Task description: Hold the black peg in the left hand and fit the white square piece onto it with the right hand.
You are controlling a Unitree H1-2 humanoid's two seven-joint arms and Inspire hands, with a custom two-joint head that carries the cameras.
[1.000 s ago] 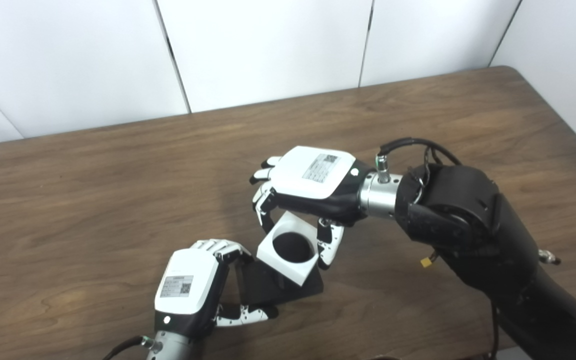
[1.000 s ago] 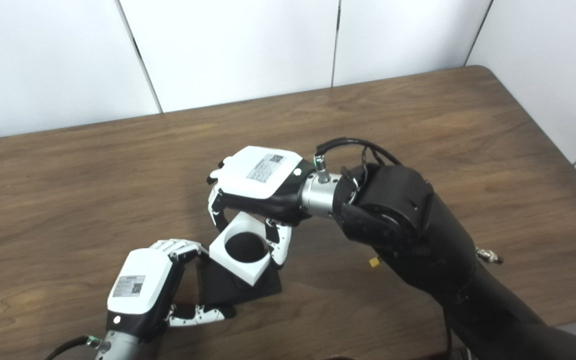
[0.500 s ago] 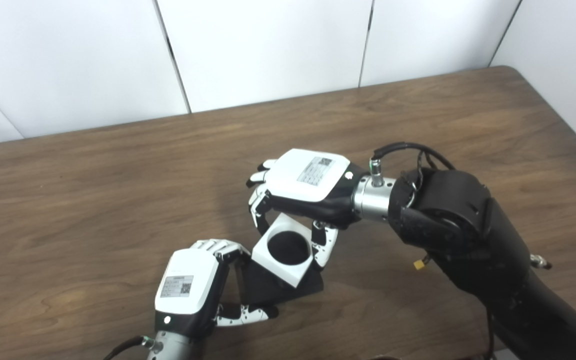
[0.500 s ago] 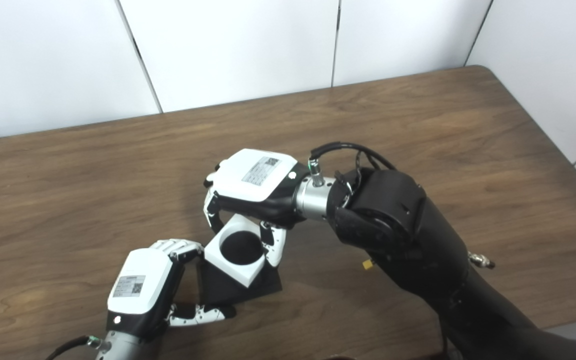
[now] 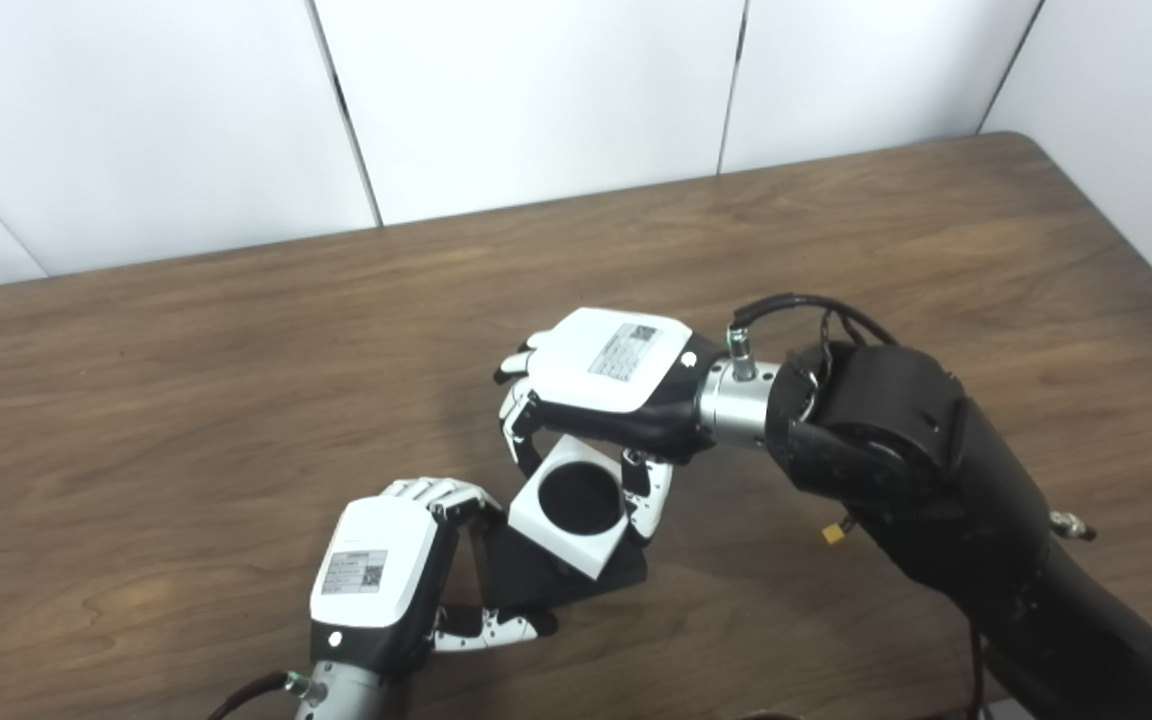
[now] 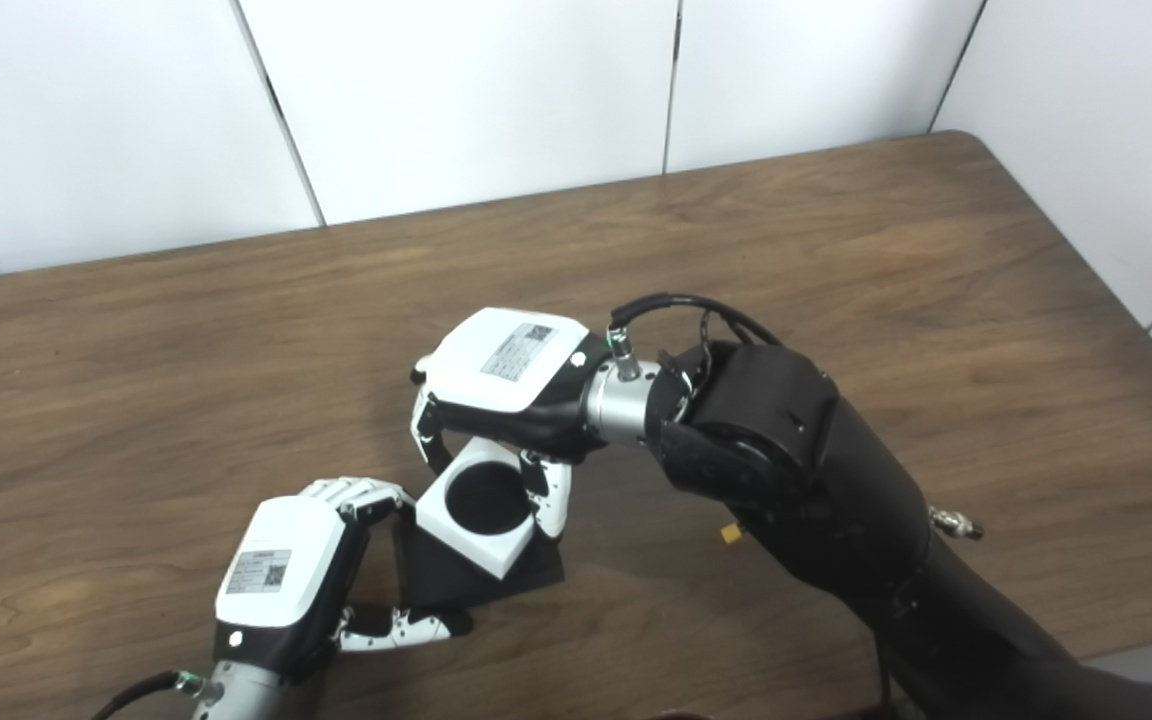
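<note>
Right hand (image 5: 604,385) pinches white square piece (image 5: 571,505) above black peg (image 5: 546,578), gripped by left hand (image 5: 381,585) on counter (image 5: 186,400); tilted hole may jam; peg could slip.

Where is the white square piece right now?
The white square piece sits low and centre in both eye views, held in the right hand directly over the black peg's base, which the left hand grips just to its left.
</note>
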